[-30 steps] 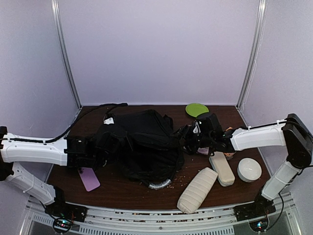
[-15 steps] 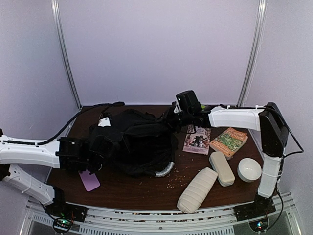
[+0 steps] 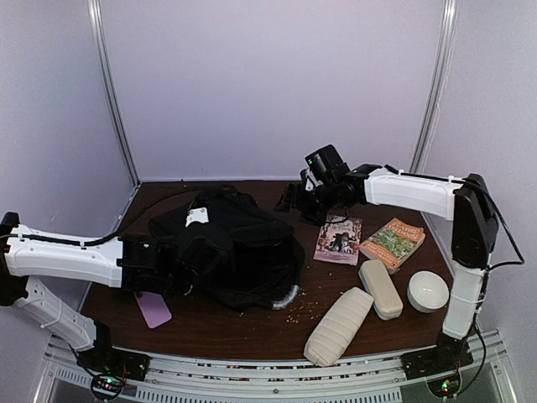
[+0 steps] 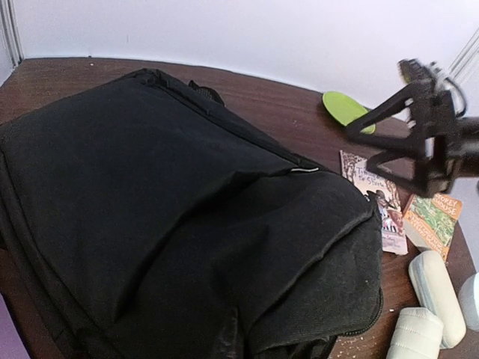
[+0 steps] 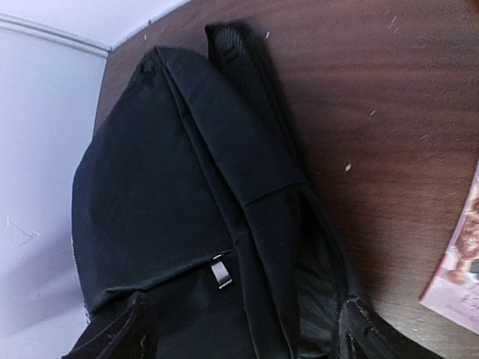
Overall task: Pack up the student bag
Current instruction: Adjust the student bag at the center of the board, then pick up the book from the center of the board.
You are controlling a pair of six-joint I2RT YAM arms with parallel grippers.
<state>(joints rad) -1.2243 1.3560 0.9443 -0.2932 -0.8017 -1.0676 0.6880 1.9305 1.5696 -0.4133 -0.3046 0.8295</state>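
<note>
**A:** R arm: what's diff vs. a sec ago?

**B:** Right gripper [image 3: 292, 201] is off the student bag [image 3: 226, 252] now. A sec ago it sits low at the bag's right edge, and half a sec ago at its upper-right corner. Now it hangs clear, just above centre of the top view, fingers spread, nothing between them.

**A:** Bag itself?

**B:** Lies flatter and less of the rim shows. It's on the table [image 3: 210, 332], centre-left of frame. Pink book [image 3: 339, 239] and green book [image 3: 393, 243] are uncovered at right, apart from the bag.

**A:** L side?

**B:** Left gripper [image 3: 159, 262] is at the bag's left edge, fingers pressed together, apparently pinching fabric. Cloth hides the pinch pt.

**A:** Meaning for task?

**B:** My read: bag only re-laid, with the L arm anchoring it. Every loose item I can see sits outside the bag. Mouth looks mostly collapsed, so prob. needs spreading before anything goes in.

**A:** Orientation?

**B:** Long axis runs upper left → lower right in top view. White tag [image 3: 198, 216] end is at upper left. Silvery rim [image 3: 286, 296], i.e. the mouth, is at lower right, facing the ribbed pouch [image 3: 338, 326].
</note>
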